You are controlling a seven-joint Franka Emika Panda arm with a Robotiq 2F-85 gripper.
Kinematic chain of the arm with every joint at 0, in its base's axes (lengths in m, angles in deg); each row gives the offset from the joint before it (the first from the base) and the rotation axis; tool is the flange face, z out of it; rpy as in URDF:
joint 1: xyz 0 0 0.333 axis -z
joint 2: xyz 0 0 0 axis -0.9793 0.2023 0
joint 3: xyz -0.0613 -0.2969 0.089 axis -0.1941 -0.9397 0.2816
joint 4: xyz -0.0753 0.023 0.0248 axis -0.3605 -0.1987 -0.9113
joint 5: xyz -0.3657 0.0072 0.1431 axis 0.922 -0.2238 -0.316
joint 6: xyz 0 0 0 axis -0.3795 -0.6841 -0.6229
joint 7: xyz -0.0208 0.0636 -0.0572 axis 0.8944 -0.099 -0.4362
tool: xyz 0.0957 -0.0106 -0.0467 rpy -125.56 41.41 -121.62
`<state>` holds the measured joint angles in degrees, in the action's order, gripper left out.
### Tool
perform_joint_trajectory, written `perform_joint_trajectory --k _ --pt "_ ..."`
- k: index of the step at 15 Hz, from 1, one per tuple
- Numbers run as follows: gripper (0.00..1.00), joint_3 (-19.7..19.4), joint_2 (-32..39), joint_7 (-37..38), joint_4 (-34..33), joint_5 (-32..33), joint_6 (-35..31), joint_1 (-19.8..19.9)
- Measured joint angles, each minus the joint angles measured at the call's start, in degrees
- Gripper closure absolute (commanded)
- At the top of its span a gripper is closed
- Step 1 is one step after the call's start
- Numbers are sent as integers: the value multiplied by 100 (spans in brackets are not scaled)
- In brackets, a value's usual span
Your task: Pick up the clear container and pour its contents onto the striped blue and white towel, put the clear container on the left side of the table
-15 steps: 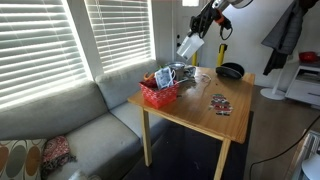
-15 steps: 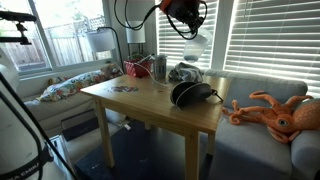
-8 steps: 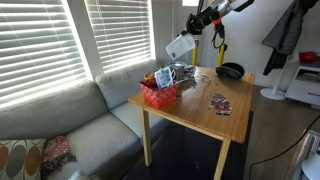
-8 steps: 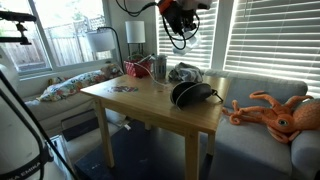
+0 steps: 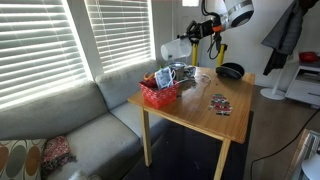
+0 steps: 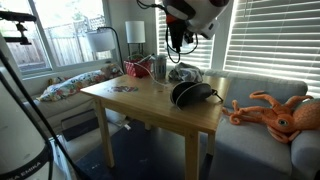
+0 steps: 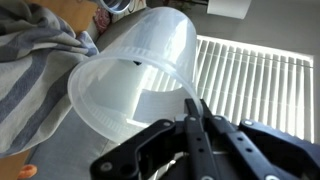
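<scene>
My gripper (image 7: 195,118) is shut on the rim of the clear container (image 7: 140,75), which lies on its side in the air. Its open mouth faces the camera and a small dark thing shows inside. In an exterior view the container (image 5: 174,48) hangs high above the far end of the table (image 5: 215,118), with the gripper (image 5: 192,40) beside it. The striped towel (image 7: 30,75) (image 5: 189,73) lies crumpled below, and it also shows next to the red basket. In the other exterior view the gripper (image 6: 180,35) is above the towel (image 6: 185,72); the container is hard to make out there.
A red basket (image 5: 160,94) with items and a small metal mug (image 5: 168,73) stand on the table by the window. A black bowl (image 5: 230,70) and a patterned item (image 5: 220,103) also lie there. A grey sofa (image 5: 70,125) is beside the table. Blinds are behind.
The arm has swung the container toward the window and turned it from a mouth-up tilt to nearly level. The wrist has rotated with it.
</scene>
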<state>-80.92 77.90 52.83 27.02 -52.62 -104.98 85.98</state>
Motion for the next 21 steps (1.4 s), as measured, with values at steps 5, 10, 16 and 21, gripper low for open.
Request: perform_joint_trajectory --k 5,10,16,21 --pt "99 -56 612 55 -177 -699 1051 284" --pt "99 8 1114 264 -422 -1095 1452 277" --pt "99 149 1452 325 -645 -1567 1634 244" --pt "99 154 1743 386 -695 -1978 2030 253"
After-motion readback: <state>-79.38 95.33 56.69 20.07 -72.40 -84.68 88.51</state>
